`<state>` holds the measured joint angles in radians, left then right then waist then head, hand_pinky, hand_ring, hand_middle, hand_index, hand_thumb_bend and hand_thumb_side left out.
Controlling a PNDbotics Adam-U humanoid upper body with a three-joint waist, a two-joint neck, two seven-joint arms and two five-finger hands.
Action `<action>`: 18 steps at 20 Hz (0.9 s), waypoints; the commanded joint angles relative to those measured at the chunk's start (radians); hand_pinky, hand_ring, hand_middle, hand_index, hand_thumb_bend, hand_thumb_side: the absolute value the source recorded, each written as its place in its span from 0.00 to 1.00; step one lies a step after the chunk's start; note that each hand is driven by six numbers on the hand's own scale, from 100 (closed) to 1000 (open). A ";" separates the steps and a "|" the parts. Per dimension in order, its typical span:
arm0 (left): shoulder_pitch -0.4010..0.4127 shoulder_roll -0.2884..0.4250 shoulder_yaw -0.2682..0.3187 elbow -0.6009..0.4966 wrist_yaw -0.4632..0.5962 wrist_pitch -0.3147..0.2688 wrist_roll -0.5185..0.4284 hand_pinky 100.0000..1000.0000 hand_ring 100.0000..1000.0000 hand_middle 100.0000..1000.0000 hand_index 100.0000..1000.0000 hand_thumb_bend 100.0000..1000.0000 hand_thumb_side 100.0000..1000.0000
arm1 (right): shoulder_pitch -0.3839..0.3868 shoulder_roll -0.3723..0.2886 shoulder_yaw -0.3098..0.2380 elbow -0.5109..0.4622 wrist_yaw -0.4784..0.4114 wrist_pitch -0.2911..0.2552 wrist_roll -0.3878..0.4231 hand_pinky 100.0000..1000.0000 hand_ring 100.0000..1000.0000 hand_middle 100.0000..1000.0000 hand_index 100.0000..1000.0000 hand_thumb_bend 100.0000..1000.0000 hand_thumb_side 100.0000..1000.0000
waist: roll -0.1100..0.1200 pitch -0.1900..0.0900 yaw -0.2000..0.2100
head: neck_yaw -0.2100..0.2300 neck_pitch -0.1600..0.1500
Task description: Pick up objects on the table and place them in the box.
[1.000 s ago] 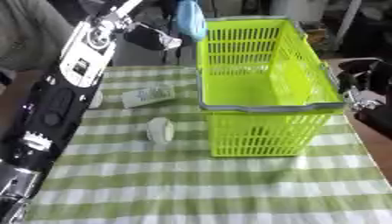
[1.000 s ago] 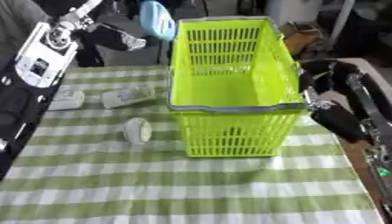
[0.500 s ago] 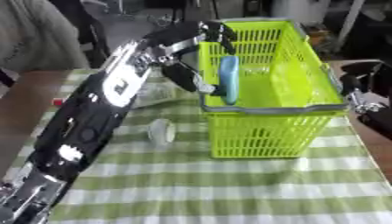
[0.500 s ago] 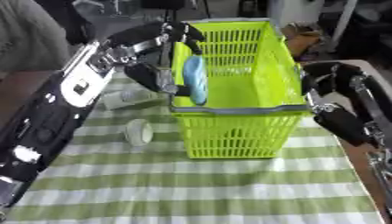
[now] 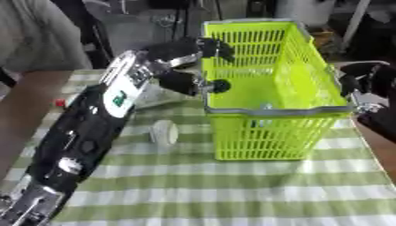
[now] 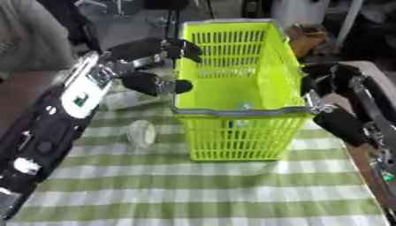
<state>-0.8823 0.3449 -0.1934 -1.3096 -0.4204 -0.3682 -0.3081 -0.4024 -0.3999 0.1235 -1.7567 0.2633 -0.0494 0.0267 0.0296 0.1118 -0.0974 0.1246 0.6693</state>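
The left hand (image 5: 193, 66) is seen at the left rim of the lime-green basket (image 5: 309, 84), fingers spread and empty. A bluish object (image 6: 244, 107) is glimpsed lying inside the basket at its near wall. A white roll (image 5: 163, 132) and a clear packet (image 6: 123, 98) are left on the green checked tablecloth (image 5: 232, 185). The right hand (image 6: 321, 81) is held beside the basket's right rim; its fingers cannot be made out.

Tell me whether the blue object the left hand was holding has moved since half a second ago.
Yes. It was upright in the left hand at the basket's near-left rim; now the hand holds nothing there, and something pale blue shows low inside the basket.
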 commanded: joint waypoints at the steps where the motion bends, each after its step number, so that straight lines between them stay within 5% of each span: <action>1: 0.036 0.094 0.082 -0.144 0.242 0.111 0.171 0.61 0.72 0.71 0.72 0.36 0.73 | -0.004 -0.012 -0.015 -0.015 -0.002 0.002 -0.008 0.51 0.50 0.58 0.75 0.11 0.50 | -0.006 -0.016 0.009 | -0.012 -0.009; 7: 0.277 0.207 0.223 -0.398 0.435 0.320 0.453 0.60 0.73 0.74 0.72 0.30 0.85 | 0.003 -0.016 -0.025 -0.014 0.001 0.004 -0.018 0.51 0.50 0.58 0.75 0.11 0.50 | -0.010 -0.017 0.030 | -0.028 -0.004; 12: 0.478 0.222 0.307 -0.539 0.386 0.427 0.491 0.58 0.72 0.73 0.72 0.20 0.84 | 0.006 -0.019 -0.029 -0.014 0.004 0.006 -0.023 0.51 0.50 0.58 0.75 0.11 0.50 | -0.012 -0.016 0.037 | -0.034 0.003; 18: 0.575 0.191 0.332 -0.554 0.335 0.486 0.506 0.57 0.71 0.72 0.73 0.16 0.83 | 0.007 -0.019 -0.031 -0.014 0.003 0.006 -0.024 0.51 0.50 0.58 0.75 0.11 0.50 | -0.014 -0.013 0.042 | -0.038 0.006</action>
<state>-0.3006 0.5224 0.1219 -1.8444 -0.0742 0.1067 0.1945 -0.3859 -0.4002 0.1048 -1.7565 0.2638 -0.0432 0.0073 0.0166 0.1105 -0.0552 0.0901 0.6740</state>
